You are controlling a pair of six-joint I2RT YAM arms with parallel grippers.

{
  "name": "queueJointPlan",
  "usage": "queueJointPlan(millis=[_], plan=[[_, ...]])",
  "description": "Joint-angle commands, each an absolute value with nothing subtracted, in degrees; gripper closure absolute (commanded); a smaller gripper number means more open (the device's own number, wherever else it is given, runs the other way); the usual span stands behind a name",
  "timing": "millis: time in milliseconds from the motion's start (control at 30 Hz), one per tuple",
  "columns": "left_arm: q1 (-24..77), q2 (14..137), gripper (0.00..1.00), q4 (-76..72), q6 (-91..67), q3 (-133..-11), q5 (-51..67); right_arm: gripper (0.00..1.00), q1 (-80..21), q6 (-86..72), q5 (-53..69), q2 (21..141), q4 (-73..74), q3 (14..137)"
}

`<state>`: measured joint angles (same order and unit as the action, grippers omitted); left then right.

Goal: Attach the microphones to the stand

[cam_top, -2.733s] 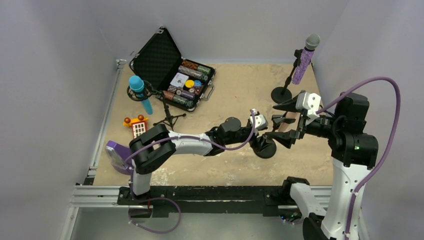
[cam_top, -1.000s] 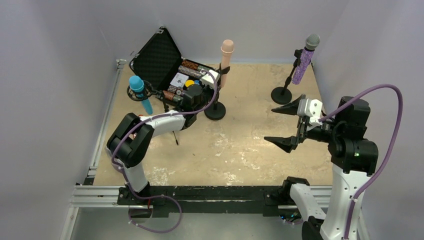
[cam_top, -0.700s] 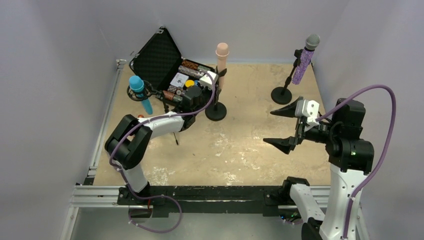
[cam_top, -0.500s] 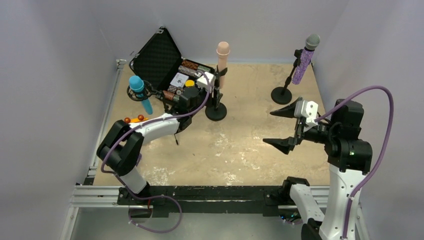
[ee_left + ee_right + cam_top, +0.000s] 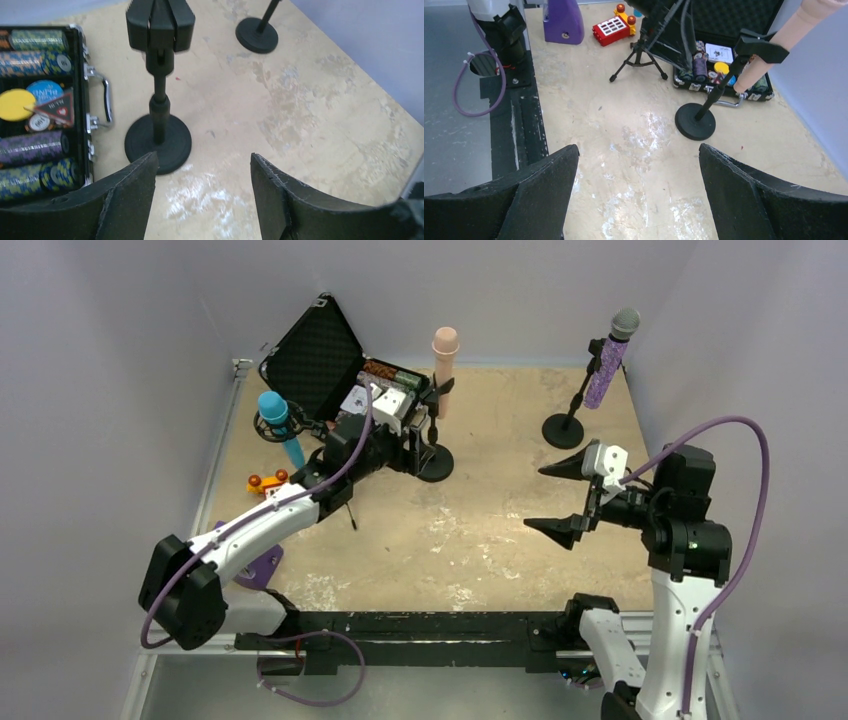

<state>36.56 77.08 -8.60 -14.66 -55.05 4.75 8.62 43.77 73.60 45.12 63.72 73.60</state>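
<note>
Right tool (image 5: 535,498) is held wide open at 4 o'clock, nothing gripped. Left tool (image 5: 202,156) is spread empty too, by the stand (image 5: 433,462) where the peach microphone (image 5: 444,355) is clipped at 12. Blue microphone (image 5: 282,427) is clipped at 10, purple microphone (image 5: 606,368) at 1.

Peach-pink microphone (image 5: 445,348) upright in stand (image 5: 437,466)

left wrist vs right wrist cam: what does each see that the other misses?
Left wrist only: the far stand's round base. Right wrist only: the peach-pink microphone held in its clip, the tripod, the red toy, the purple block and the open right gripper. Both: the near stand and the chip case.
</note>
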Motion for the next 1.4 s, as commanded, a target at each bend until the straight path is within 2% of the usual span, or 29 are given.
queueJointPlan(millis=[0, 133, 200, 267, 300, 333, 633, 800, 1000, 1367], plan=[[36.8, 70.8, 0.27, 2.2, -17.9, -52.9, 8.6, 0.07, 8.5, 42.5, 72.2, 43.5, 60.1, 71.0], [36.8, 63.6, 0.24, 7.0, -18.5, -50.2, 9.4, 0.07, 8.5, 41.2, 71.0, 42.4, 57.9, 68.4], [36.8, 59.5, 0.14, 8.3, -18.7, -48.6, 10.0, 0.07, 8.5, 40.8, 70.5, 41.9, 57.2, 67.0], [36.8, 55.4, 0.11, 9.5, -19.2, -47.3, 10.7, 0.07, 8.5, 40.3, 69.7, 41.2, 56.4, 65.7], [36.7, 53.5, 0.04, 10.1, -19.4, -46.6, 11.0, 0.07, 8.5, 39.8, 69.1, 40.9, 55.7, 65.0], [36.7, 51.6, 0.01, 10.7, -19.6, -46.0, 11.5, 0.07, 8.5, 39.0, 68.5, 40.5, 54.7, 64.2], [36.8, 36.9, 0.01, 21.6, -17.7, -44.0, 8.9, 0.06, 8.5, 28.2, 58.9, 34.6, 40.8, 53.7], [36.8, 30.8, 0.01, 27.7, -16.6, -44.0, 8.4, 0.03, 8.9, 22.1, 53.5, 32.5, 33.7, 48.9], [36.8, 26.0, 0.01, 31.4, -17.3, -42.9, 7.0, 0.01, 9.2, 10.3, 43.5, 32.6, 25.7, 45.9], [36.8, 23.3, 0.01, 35.3, -18.2, -43.6, 5.9, 0.01, 9.3, 4.6, 41.0, 32.6, 22.8, 44.0]])
